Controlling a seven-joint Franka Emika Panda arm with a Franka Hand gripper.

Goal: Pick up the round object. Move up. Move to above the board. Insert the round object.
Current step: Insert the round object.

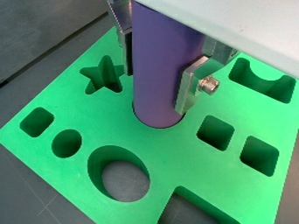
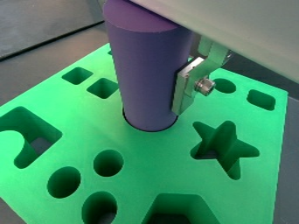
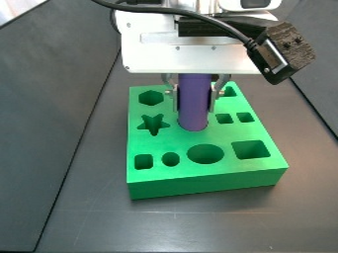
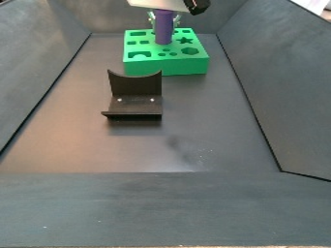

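The gripper (image 2: pixel 176 74) holds the peg (image 2: pixel 142 70) between its fingers (image 2: pixel 190 83), base entering the board (image 2: pixel 70 149) (hole near centre, star at 3 o'clock); I'd keep it upright, lower slowly, then release.

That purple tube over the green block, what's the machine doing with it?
A robot arm's gripper holds a purple peg upright between its two silver fingers. The peg's lower end sits in a round hole near the middle of the green board, as both wrist views show, so it looks like it is being pushed in. The board's other cut-outs, such as the star, are empty. A dark bracket fixture stands on the floor in front of the board, untouched.
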